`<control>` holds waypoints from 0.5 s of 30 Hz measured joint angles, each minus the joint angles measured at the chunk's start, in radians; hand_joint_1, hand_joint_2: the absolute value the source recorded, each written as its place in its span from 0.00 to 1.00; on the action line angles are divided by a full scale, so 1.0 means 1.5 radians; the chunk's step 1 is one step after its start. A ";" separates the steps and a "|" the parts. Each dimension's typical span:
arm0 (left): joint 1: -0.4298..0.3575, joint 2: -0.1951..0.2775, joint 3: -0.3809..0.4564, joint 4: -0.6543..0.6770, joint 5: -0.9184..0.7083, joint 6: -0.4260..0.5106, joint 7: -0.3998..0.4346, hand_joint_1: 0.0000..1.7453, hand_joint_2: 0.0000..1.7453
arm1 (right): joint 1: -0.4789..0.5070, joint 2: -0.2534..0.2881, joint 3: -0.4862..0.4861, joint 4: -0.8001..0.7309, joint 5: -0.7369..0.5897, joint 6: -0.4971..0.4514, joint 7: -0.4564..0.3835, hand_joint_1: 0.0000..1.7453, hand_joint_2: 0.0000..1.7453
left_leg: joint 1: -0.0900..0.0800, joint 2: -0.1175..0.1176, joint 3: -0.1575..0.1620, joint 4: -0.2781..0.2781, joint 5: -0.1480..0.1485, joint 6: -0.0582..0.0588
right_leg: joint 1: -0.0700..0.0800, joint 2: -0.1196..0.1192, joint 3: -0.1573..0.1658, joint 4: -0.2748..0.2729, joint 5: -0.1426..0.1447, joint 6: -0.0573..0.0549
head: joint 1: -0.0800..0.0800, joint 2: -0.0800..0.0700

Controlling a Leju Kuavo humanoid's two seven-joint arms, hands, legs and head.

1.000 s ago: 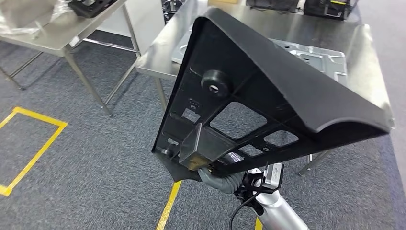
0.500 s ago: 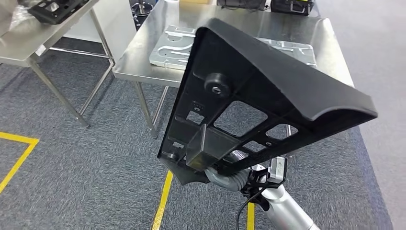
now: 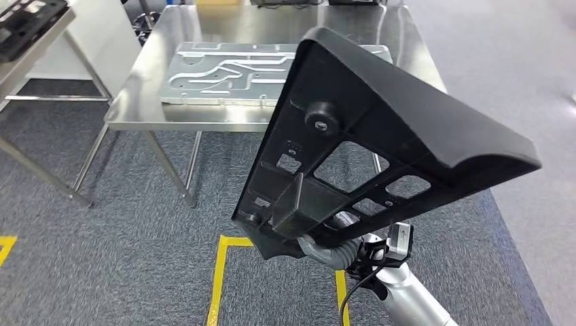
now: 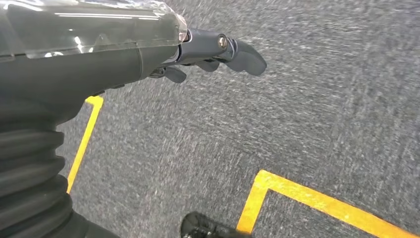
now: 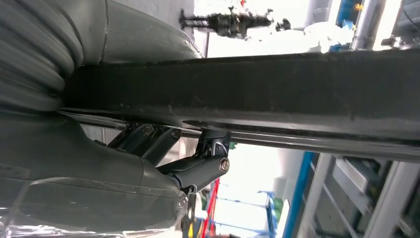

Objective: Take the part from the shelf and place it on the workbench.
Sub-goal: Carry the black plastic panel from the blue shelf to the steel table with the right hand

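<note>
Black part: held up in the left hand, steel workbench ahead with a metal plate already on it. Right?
Wrong hand. The head view shows the right hand holding the black part; the left hand holds nothing. The workbench ahead does carry a metal plate.

A matt black plastic part (image 3: 380, 149), smooth on its curved face. A workbench (image 3: 136, 102) of brushed, shiny steel carrying a dull silver metal plate (image 3: 224, 71). Rough grey carpet floor (image 3: 102, 258) with glossy yellow tape lines (image 3: 217, 278).

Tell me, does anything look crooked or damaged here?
Nothing looks damaged. The black part is steeply tilted in the right hand, held by its lower edge above the floor, not yet over the workbench.
</note>
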 joint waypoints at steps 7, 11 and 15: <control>0.004 0.001 0.000 0.000 0.000 0.000 0.000 0.00 1.00 | 0.008 0.000 0.000 0.000 0.001 0.000 -0.001 1.00 1.00 | 0.002 -0.024 -0.014 -0.006 0.048 0.001 | 0.001 0.053 0.002 0.006 -0.003 0.002 | 0.000 0.000; 0.003 0.003 0.000 0.000 0.000 0.000 0.001 0.00 1.00 | 0.009 0.000 0.000 0.000 0.002 0.000 -0.002 1.00 1.00 | 0.001 -0.050 0.021 -0.090 0.073 0.010 | 0.000 0.082 -0.007 0.013 -0.003 0.015 | 0.000 0.000; -0.002 0.002 0.000 -0.001 0.000 -0.001 0.001 0.00 1.00 | 0.010 -0.003 -0.003 0.000 0.006 -0.001 -0.005 1.00 1.00 | 0.004 -0.025 0.025 -0.098 0.079 0.027 | 0.000 0.041 -0.028 0.054 -0.029 0.031 | 0.000 0.000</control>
